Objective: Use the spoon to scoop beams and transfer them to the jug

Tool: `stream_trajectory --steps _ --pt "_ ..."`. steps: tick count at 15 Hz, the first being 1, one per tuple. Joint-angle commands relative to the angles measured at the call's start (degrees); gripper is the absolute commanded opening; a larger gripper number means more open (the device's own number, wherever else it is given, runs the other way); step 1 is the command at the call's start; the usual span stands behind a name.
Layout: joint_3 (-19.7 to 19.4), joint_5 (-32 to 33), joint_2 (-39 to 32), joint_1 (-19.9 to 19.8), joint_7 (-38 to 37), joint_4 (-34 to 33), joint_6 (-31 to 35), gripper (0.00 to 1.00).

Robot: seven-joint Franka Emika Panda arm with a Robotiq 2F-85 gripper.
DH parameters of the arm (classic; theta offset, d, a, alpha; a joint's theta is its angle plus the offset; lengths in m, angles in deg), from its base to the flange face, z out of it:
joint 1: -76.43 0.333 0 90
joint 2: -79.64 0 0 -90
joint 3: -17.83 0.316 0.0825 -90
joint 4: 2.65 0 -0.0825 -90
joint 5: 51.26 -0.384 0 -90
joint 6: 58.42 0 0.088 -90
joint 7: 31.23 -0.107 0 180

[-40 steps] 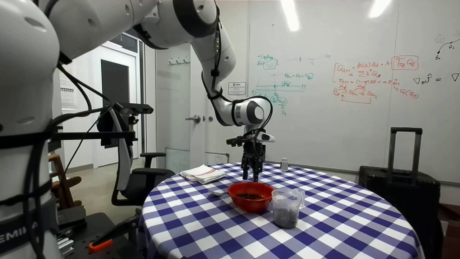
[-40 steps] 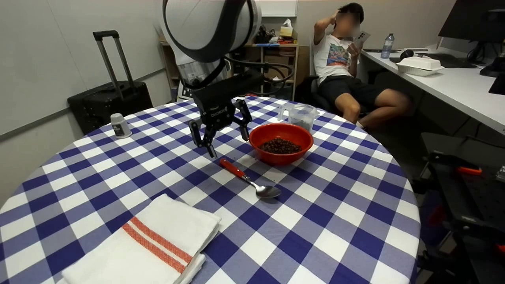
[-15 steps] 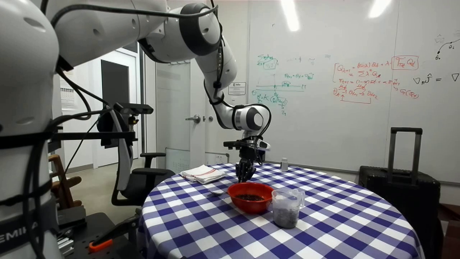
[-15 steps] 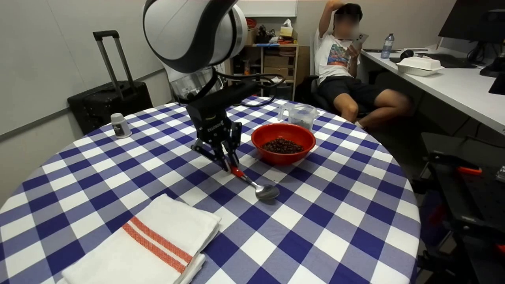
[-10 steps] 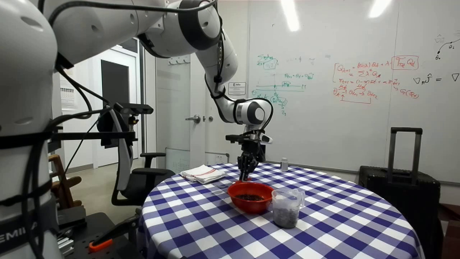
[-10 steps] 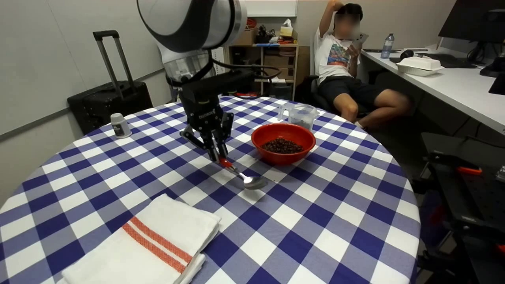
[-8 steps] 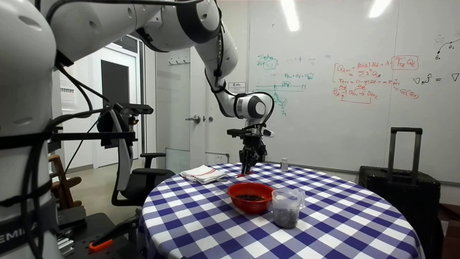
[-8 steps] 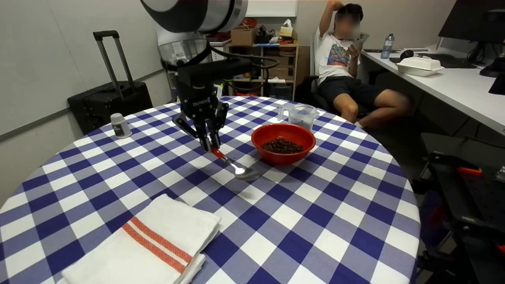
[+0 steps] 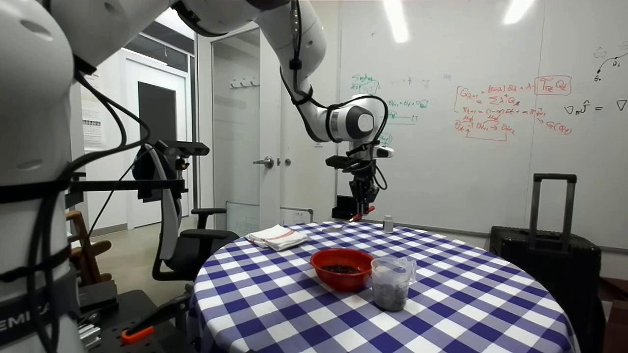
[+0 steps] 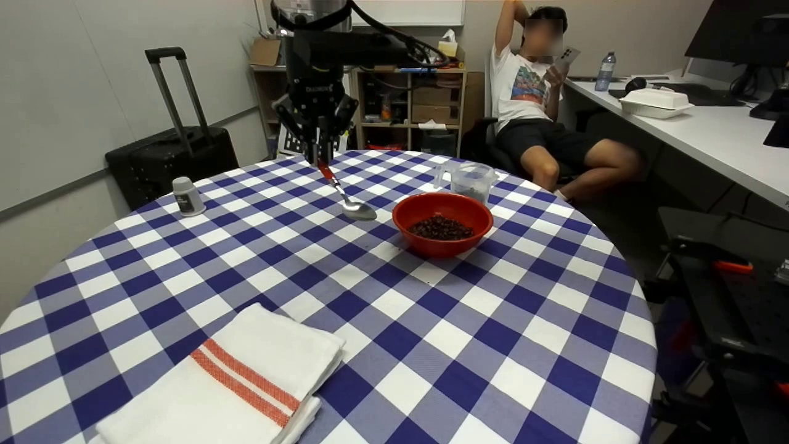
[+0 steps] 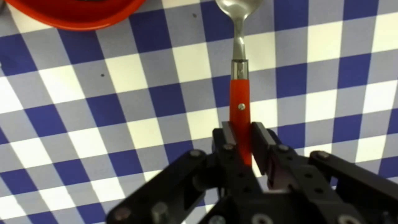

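My gripper (image 11: pixel 240 132) is shut on the red handle of the spoon (image 11: pixel 239 98), one finger against each side. The spoon hangs above the checked cloth, its metal bowl end (image 10: pixel 359 211) lower than the handle and with nothing visible in it. The red bowl (image 10: pixel 441 248) stands on the table with dark beans (image 10: pixel 441 228) inside; the spoon is beside it, not over it. Touching or close to the red bowl is the translucent jug (image 9: pixel 390 294), greyish dark in its lower part. In the wrist view only the red bowl's rim (image 11: pixel 90 26) shows clearly.
A folded white towel (image 10: pixel 246 370) with red stripes lies on the round checked table. A small grey-white container (image 10: pixel 188 197) stands near the table's edge. A black suitcase (image 9: pixel 544 264) is beyond the table. A person (image 10: pixel 533 92) sits behind it.
The spoon lay on the cloth under my open gripper. The jaws have shut on its handle and lifted it, and the arm has risen and moved away from the towel.
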Motion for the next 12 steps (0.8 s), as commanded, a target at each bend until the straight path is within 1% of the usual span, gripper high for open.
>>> stream_trajectory --steps 1,3,5,9,11,12 --pt "-5.2 4.5 3.3 2.2 -5.4 8.3 8.6 0.09" --pt "-8.2 6.9 4.9 3.2 -8.4 11.9 11.7 0.09" --pt "-10.7 8.8 6.7 4.2 -11.3 14.7 13.4 0.09" --pt "-14.0 12.5 11.0 6.0 -17.1 18.5 14.5 0.09" --pt "-15.2 14.9 12.5 6.8 -21.1 19.8 13.7 0.09" --pt "-16.3 17.3 12.6 7.7 -23.8 20.5 14.0 0.09"
